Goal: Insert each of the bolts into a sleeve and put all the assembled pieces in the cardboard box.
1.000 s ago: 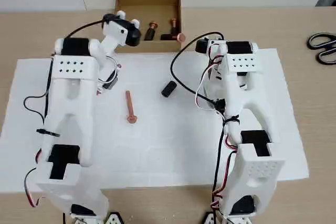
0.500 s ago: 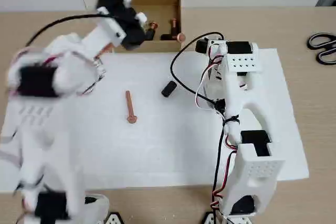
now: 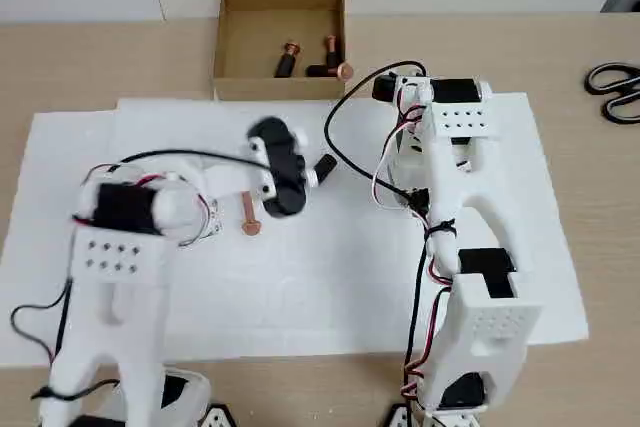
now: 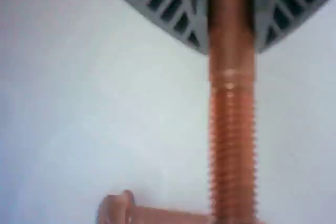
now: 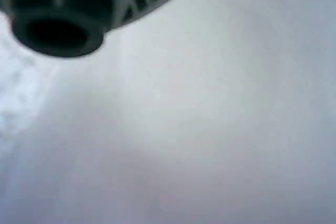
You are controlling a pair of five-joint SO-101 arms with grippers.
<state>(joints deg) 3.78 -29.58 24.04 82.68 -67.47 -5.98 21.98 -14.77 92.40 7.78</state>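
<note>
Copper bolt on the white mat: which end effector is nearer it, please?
Left: the left end effector hangs by the copper threaded bolt; the right arm stands farther off.

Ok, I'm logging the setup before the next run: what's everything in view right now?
cardboard box: one, brown, far side of table
assembled pieces: about three, copper and black, in box
loose bolt: one, copper, on sheet
loose sleeve: one, black, on sheet
sheet: one, white, over table
table: one, wooden, under everything
scissors: one pair, dark, table's right edge
left gripper: one, shut on held bolt, copper
right gripper: one, shut on held sleeve, black
</note>
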